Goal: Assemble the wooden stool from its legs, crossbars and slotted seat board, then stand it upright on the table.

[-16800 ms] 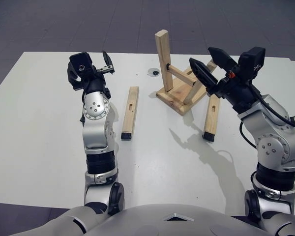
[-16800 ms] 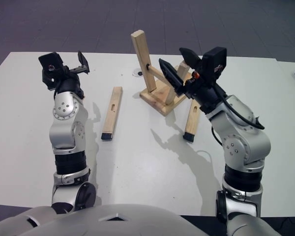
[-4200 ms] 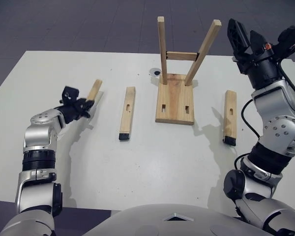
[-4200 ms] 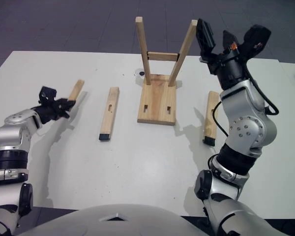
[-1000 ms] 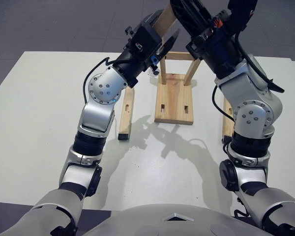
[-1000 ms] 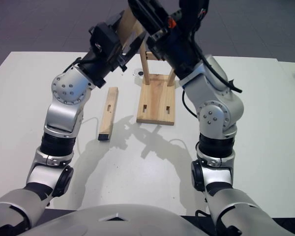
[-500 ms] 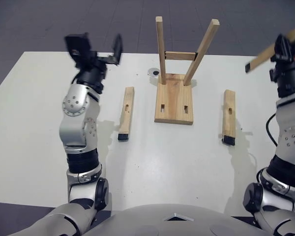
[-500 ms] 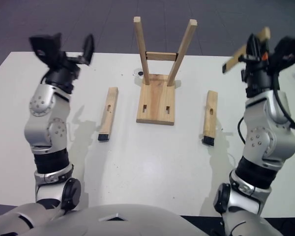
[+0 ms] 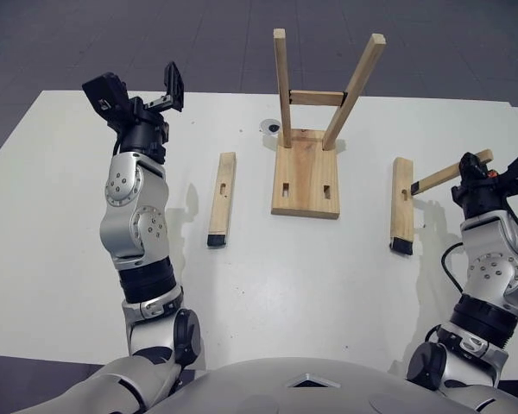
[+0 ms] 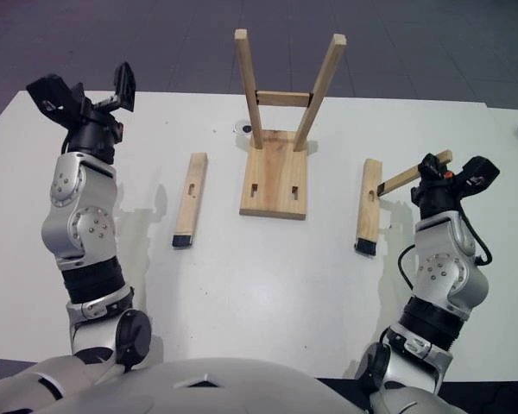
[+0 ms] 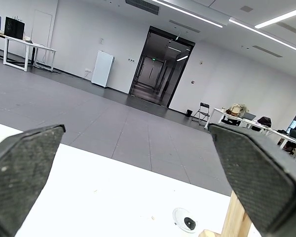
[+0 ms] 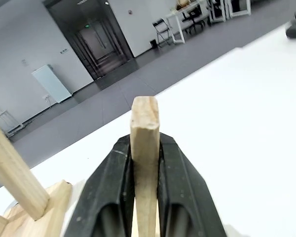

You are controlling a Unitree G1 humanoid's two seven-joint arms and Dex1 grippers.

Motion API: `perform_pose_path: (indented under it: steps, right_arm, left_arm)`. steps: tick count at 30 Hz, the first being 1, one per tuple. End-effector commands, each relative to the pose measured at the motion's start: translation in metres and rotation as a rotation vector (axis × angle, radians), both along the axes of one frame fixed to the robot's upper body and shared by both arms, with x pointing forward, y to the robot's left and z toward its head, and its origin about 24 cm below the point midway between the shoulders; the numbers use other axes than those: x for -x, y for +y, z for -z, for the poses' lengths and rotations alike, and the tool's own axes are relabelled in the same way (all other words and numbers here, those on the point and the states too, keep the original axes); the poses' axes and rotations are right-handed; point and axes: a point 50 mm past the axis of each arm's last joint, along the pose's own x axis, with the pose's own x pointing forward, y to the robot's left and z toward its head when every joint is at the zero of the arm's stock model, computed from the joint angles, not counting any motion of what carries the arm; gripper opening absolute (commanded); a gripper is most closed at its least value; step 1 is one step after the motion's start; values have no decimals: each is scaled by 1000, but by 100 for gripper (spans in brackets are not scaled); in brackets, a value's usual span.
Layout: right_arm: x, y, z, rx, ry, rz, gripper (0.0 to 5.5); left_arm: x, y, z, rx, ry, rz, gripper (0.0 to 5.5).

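R gripper [image 9: 471,170] clamps crossbar [image 9: 439,178] between its jaws, the bar apparently tilted above the table [image 9: 285,285], near a loose leg [image 9: 401,204]. L gripper [image 9: 138,99] raised, jaws wide apart.

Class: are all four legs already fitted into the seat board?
No: two upright legs stand in the seat board, while the left loose leg and the right loose leg lie flat on the table.

Silver arms [image 9: 131,231], blk joints [image 9: 147,278]; screw-ringed elbow caps [image 9: 121,191]; blk cable [image 9: 444,261] at R forearm; blk textured fingers [image 11: 259,170].
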Motion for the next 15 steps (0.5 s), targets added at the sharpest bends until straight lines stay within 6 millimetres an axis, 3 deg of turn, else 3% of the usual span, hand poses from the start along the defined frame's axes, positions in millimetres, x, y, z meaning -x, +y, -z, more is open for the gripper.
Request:
perform_pose_path:
  steps: [1,10,15]
  right_arm:
    - [0,7,10,-37,12,-10,41]
    - [-4,7,18,-41,30,11,41]
    - [-5,9,1,-39,-48,-22,41]
  left_arm:
    - [-7,-2,-1,8,-2,-10,540]
    - [-12,-9,3,-11,6,9,540]
    - [-11,-10,6,-18,12,6,540]
